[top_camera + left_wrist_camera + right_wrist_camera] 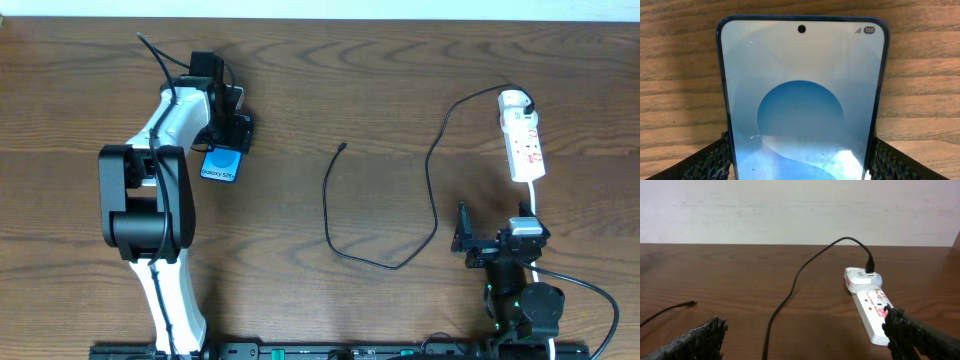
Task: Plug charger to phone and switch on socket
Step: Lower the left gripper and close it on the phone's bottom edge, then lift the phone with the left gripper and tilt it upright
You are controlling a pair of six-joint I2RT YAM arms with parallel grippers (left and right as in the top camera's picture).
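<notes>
The phone (801, 100), toward the far-left corner, sits clamped in the left gripper (800, 150); the right gripper (805, 335) gapes wide, empty. Best lifted level, port end clear for the cable (330, 200).

phone (801, 100) bottom cropped (left wrist), socket (524, 148) switches unreadable

Brown wooden table (330, 80), pale wall (765, 210) — beyond its far edge

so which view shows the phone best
Left wrist: the phone fills the frame, with its screen and top edge sharp. Overhead shows only a small blue part of it poking out from under the left arm. Right wrist doesn't show it at all.
</notes>
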